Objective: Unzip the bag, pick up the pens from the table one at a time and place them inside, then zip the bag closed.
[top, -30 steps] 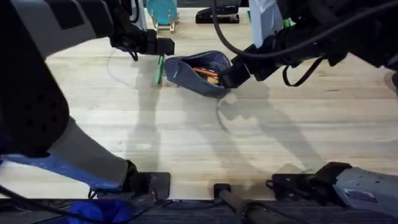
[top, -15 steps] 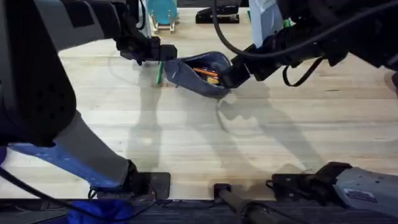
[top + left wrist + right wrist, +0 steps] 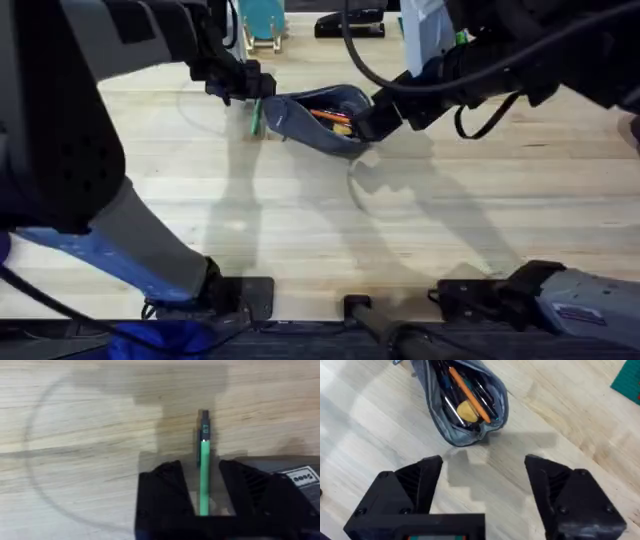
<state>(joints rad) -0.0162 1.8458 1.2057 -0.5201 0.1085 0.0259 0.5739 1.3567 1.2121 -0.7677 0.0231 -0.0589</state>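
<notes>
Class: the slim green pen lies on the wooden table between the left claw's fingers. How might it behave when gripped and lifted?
The slim green pen with the black end looks straight, so probably stiff. Its round, thin barrel may roll on the pale wooden table if nudged. The left claw straddles it, fingers open; smooth plastic could slip.

Left gripper shifted toward the bag

Over the last second, the left gripper (image 3: 243, 83) has been moved right and slightly lower along the far side of the table, closer to the left end of the bag (image 3: 318, 114). The green pen (image 3: 256, 117) is now more overlapped by it from above.
</notes>
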